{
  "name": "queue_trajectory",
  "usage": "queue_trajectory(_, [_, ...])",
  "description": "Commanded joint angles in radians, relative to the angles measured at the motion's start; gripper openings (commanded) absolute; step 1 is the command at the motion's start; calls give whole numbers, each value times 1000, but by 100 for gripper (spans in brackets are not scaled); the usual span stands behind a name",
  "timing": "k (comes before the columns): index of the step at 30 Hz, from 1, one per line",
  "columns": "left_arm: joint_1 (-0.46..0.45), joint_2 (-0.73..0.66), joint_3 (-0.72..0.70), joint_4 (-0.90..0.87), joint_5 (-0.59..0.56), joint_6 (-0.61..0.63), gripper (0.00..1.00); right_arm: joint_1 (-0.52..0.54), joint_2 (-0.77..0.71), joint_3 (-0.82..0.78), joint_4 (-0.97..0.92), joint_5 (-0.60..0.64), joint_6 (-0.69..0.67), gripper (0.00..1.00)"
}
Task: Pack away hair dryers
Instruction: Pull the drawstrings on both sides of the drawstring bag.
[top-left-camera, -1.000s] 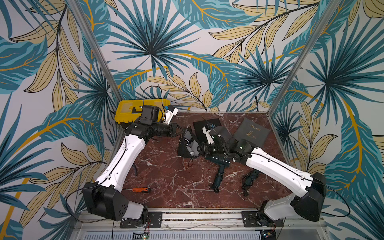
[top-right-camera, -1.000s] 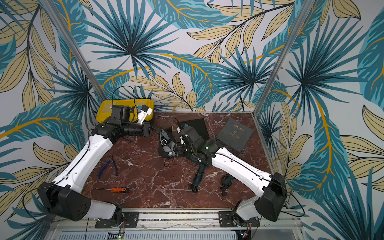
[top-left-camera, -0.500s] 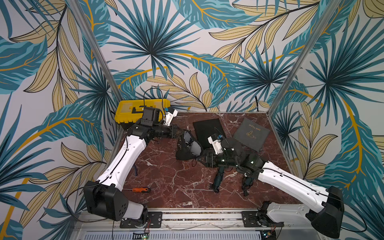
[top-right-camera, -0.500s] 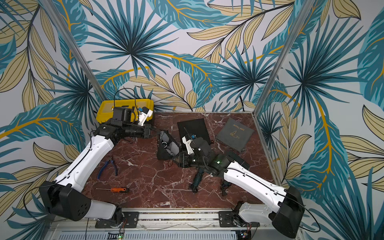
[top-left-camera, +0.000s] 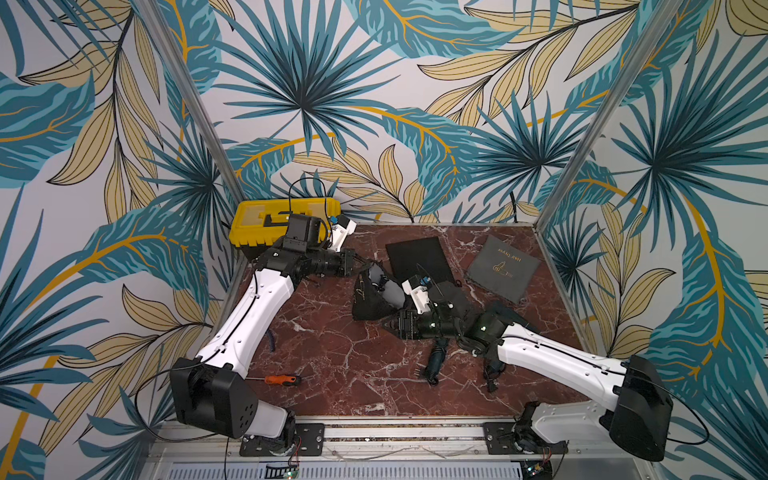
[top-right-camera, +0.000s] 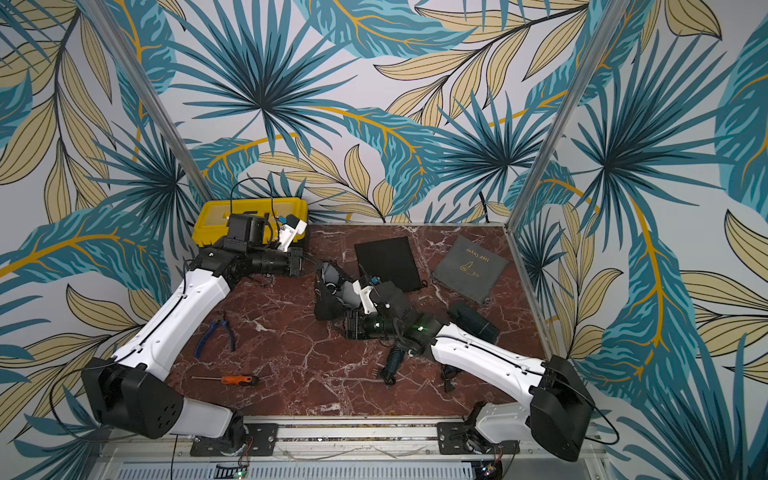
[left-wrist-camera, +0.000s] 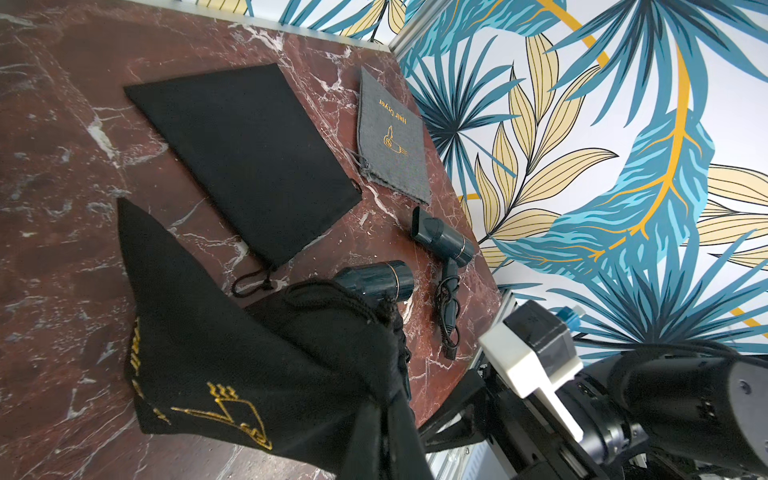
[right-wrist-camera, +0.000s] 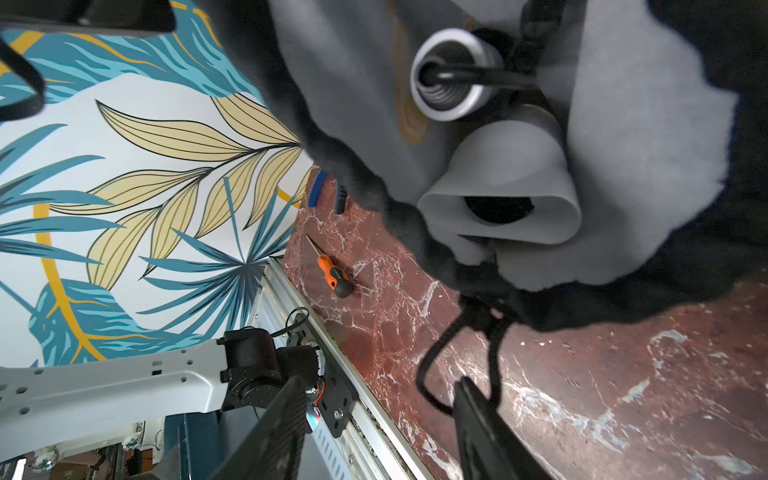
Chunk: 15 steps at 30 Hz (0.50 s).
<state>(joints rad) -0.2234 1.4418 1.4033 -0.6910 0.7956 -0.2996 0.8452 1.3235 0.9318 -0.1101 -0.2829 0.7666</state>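
A white hair dryer (right-wrist-camera: 498, 174) sits nozzle-out inside an open black pouch (top-left-camera: 368, 297) near the table's middle; it also shows in a top view (top-right-camera: 347, 291). My left gripper (top-left-camera: 365, 264) is shut on the pouch's upper rim and holds it up; in the left wrist view the cloth is pinched between the jaws (left-wrist-camera: 386, 436). My right gripper (right-wrist-camera: 376, 386) stands open just in front of the pouch mouth, with the drawstring loop (right-wrist-camera: 432, 374) hanging against one finger. Two teal hair dryers (left-wrist-camera: 374, 280) (left-wrist-camera: 442, 241) lie on the table, partly under the right arm.
A flat black pouch (top-left-camera: 417, 257) and a grey "Hair Dryer" pouch (top-left-camera: 500, 268) lie at the back. A yellow toolbox (top-left-camera: 282, 220) stands at the back left corner. Blue pliers (top-right-camera: 216, 332) and an orange screwdriver (top-left-camera: 282, 379) lie at the front left.
My right gripper has drawn back out of the pouch toward the front and opened. The left gripper has kept its hold on the pouch rim.
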Motion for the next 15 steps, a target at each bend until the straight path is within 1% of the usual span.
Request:
queue_trajectory(1, [11, -8, 36, 62, 45, 0, 0, 3, -17, 23, -73, 46, -17, 58])
queue_trajectory(5, [13, -9, 36, 62, 48, -2, 0, 3, -78, 42, -191, 111, -45, 58])
queue_trajectory(8, [14, -7, 42, 61, 59, -5, 0, 3, -85, 51, -237, 127, -54, 58])
queue_trajectory(11, [14, -4, 48, 63, 68, -7, 0, 3, -71, 46, -230, 138, -51, 58])
queue_trajectory(15, [14, -8, 48, 62, 73, -12, 0, 3, -33, 39, -155, 118, -46, 58])
